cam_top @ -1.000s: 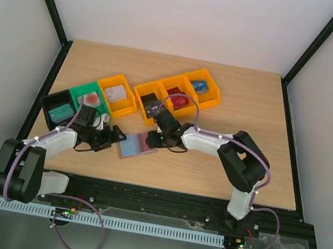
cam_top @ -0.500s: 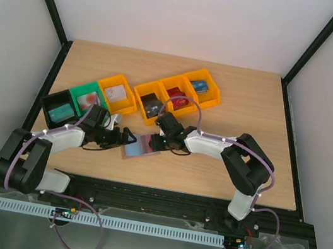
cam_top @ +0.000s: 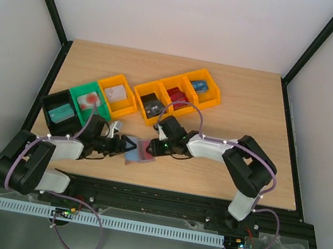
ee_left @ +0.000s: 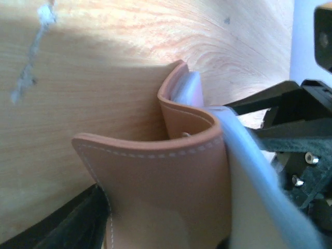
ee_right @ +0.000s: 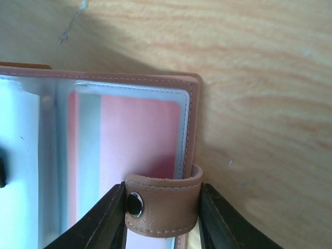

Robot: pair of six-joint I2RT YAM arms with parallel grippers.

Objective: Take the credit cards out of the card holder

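The card holder [cam_top: 141,150] lies open on the table between my two arms, tan outside with a light blue lining. My left gripper [cam_top: 123,147] is at its left edge. In the left wrist view the tan cover [ee_left: 166,197] bows upward between the jaws of the left gripper [ee_left: 171,228], and only one dark finger [ee_left: 78,223] shows, against the cover's edge. My right gripper [cam_top: 155,146] is part open around the holder's tan snap strap [ee_right: 163,205], one finger [ee_right: 111,207] on each side. A pink card [ee_right: 140,129] sits in a clear sleeve ahead of the right gripper [ee_right: 162,187].
A row of bins stands behind the arms: a black bin [cam_top: 60,109], a green bin [cam_top: 87,100] and several orange bins [cam_top: 115,93] [cam_top: 177,96], each with something in it. Bare wood [cam_top: 245,112] lies to the right.
My left gripper has come right to the holder's left edge and narrowed on the cover, which now bows up. The right jaws have narrowed onto the strap.
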